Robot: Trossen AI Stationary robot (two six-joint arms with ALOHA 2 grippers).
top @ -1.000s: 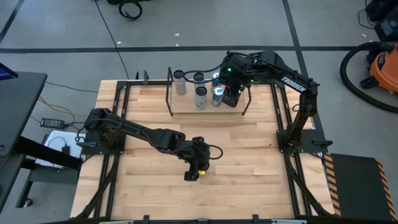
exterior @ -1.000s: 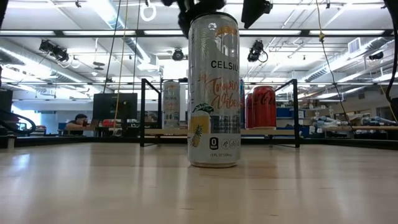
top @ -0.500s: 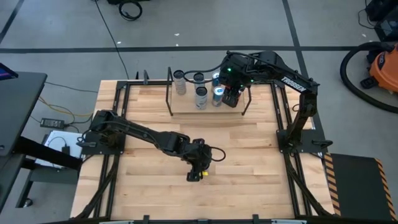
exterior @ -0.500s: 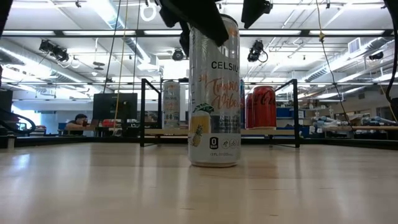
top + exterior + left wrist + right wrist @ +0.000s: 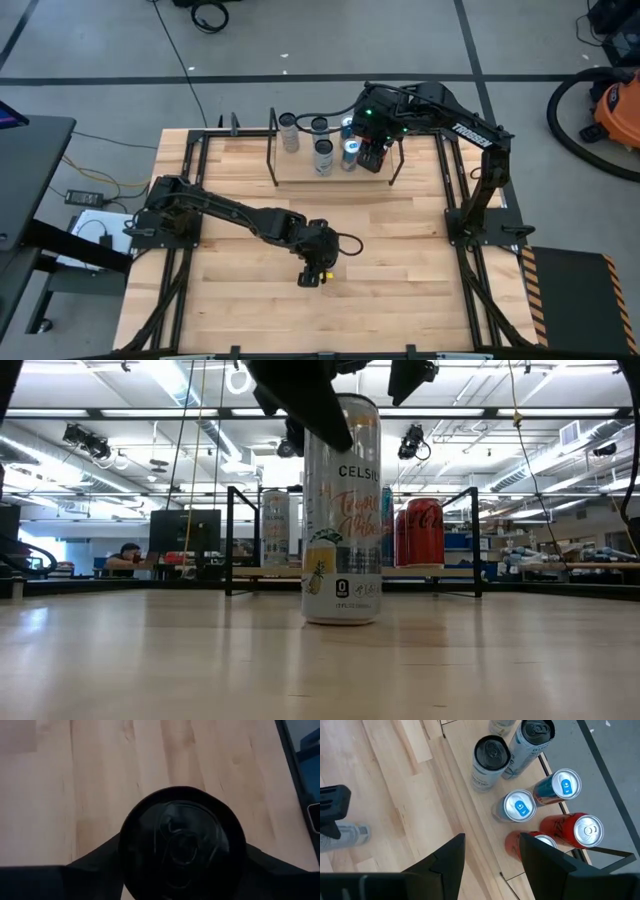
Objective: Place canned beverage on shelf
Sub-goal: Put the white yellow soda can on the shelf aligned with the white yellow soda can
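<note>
A tall white Celsius can stands upright on its base near the table's middle. It shows from above in the left wrist view. My left gripper is down over the can's top, one finger on each side. The shelf stands at the table's far edge, a wood board between black end frames, and shows behind the can in the low view. Several cans stand on it. My right gripper hovers open and empty above those cans. My left gripper comes at the can from above, pointing down, with one finger on each side of the can's upper part. The can's own top hides the fingertips in the wrist view. The can stands upright, its base on the table.
On the shelf stand three grey-white cans, two blue-topped cans and two red cans. Bare wood table lies between the Celsius can and the shelf. Black frame rails run along the table's left and right sides.
My left gripper has come down over the Celsius can, its fingers now reaching past the can's top rim. The can stays upright and has slid a little toward the table's far edge.
</note>
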